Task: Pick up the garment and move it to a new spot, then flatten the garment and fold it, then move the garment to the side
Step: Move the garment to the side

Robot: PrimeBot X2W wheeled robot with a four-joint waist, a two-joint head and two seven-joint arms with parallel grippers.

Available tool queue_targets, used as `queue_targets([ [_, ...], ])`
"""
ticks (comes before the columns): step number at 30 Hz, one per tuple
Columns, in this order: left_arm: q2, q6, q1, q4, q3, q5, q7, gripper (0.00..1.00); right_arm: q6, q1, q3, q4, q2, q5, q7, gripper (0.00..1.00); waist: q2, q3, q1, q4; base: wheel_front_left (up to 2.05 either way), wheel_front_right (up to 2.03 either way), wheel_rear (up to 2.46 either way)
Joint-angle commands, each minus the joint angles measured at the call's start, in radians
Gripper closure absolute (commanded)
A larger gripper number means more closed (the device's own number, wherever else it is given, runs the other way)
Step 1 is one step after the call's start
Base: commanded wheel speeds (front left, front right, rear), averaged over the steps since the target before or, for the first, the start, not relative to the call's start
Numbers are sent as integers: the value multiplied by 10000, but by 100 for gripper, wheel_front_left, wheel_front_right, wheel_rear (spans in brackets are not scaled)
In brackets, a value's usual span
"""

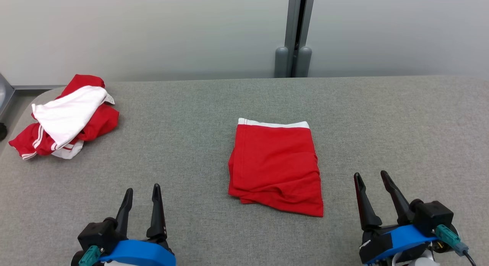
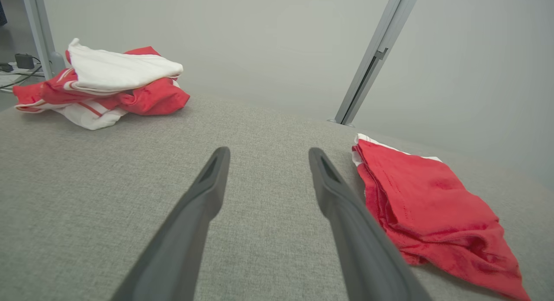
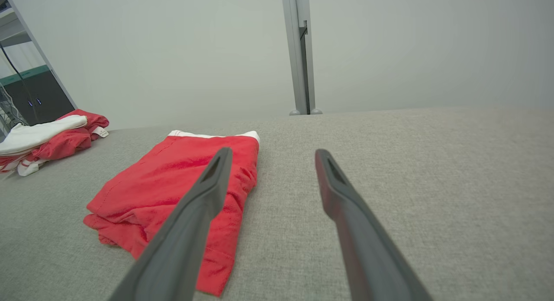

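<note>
The garment [image 1: 276, 166] is a red piece with a white band along its far edge, lying folded into a rough rectangle in the middle of the grey table [image 1: 198, 117]. It lies to the right in the left wrist view [image 2: 428, 206] and to the left in the right wrist view [image 3: 173, 188]. My left gripper [image 1: 142, 189] hovers open near the table's front, left of the garment, with nothing between its fingers [image 2: 207, 193]. To the garment's right, my right gripper [image 1: 370, 175] is open and empty too, its left finger [image 3: 203, 197] overlapping the cloth in the right wrist view.
A crumpled pile of red and white clothes [image 1: 67, 117] sits at the table's far left corner, also seen as a pile [image 2: 104, 82] from the left wrist. A grey wall with a vertical post [image 1: 296, 33] stands behind the table.
</note>
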Motion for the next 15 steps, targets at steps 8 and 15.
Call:
queue_targets([
  [8,-127,-168,138,65,155,213,-50,0,1,224,-46,43,7,-52,24,0,-1,-72,0,13,0,0,0],
  [15,-181,-221,151,89,207,276,-50,0,1,261,-9,86,8,29,73,0,-1,-95,0,27,0,0,0],
])
